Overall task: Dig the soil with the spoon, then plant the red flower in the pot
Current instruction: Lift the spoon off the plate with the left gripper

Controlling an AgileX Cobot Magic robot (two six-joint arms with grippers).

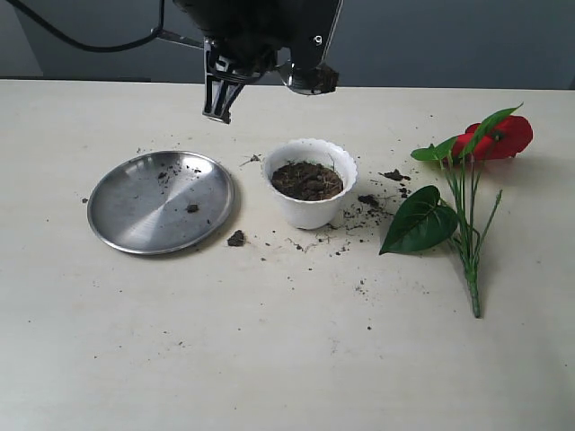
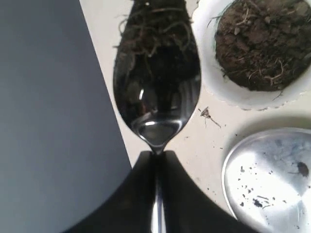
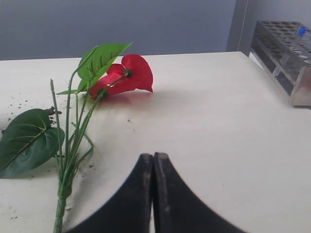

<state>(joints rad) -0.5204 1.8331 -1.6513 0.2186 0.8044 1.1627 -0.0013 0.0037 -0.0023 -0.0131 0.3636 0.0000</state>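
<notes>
Pot with soil inside, mid-table; plate just beside, toward the left edge; flower flat on table, toward the right edge.

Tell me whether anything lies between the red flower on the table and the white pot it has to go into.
Nothing solid does. Between the red flower and the pot the table shows only scattered soil crumbs. The steel plate sits on the pot's far side.

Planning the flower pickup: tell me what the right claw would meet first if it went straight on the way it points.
Mostly bare table: the shut right claw aims past the red flower, whose bloom lies just off to one side of that line. Depth is unclear, so it might clip the bloom's edge.
</notes>
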